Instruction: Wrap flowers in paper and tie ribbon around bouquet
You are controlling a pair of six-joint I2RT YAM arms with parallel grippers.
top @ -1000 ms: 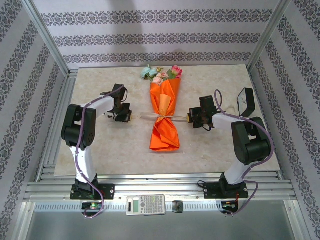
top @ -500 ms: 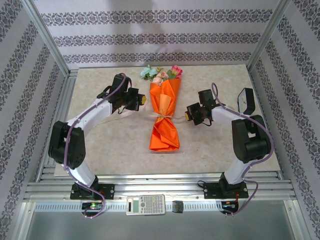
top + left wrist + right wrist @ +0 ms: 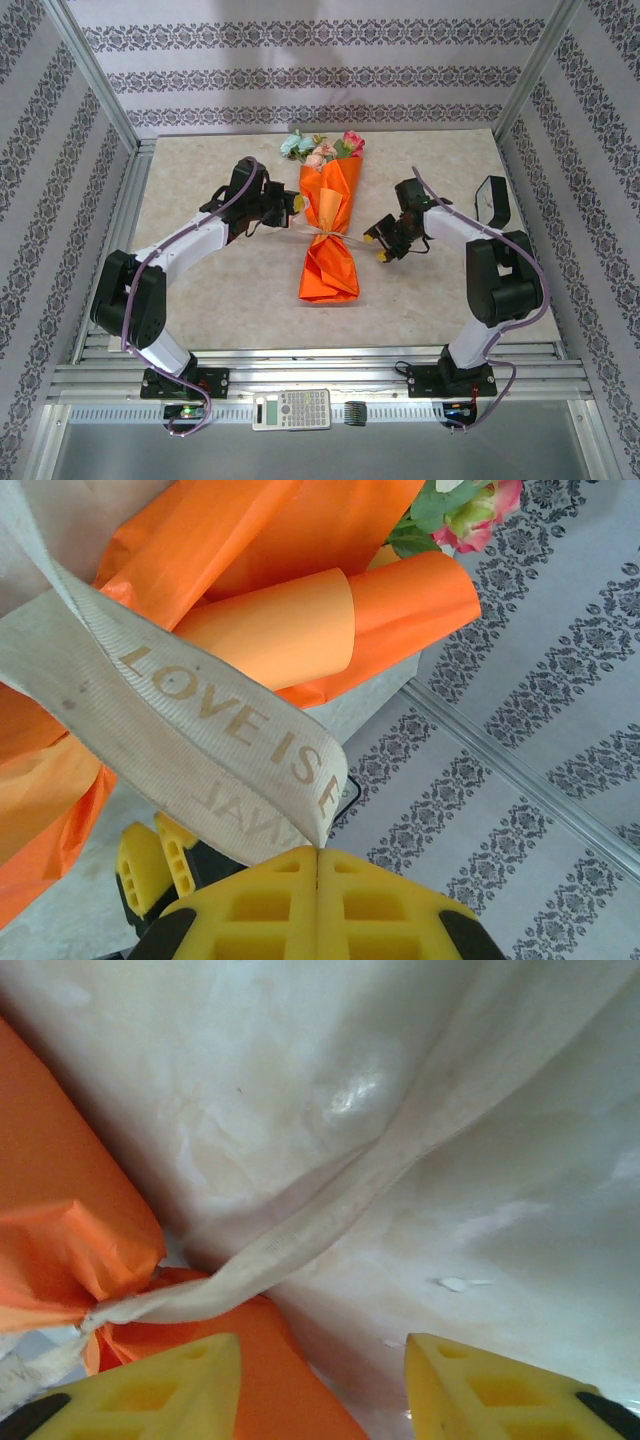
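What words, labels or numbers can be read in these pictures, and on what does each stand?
"LOVE IS E": printed on the ribbon, in the left wrist view; the words break off at the ribbon's edge.
Fainter letters below, on the same ribbon: seen from the back, not readable.
Keys and display of the calculator: too small to read.

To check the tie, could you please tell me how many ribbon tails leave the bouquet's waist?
2. One ribbon tail runs left into the shut left pincer; the other tail trails right over the table, under the open right pincer.
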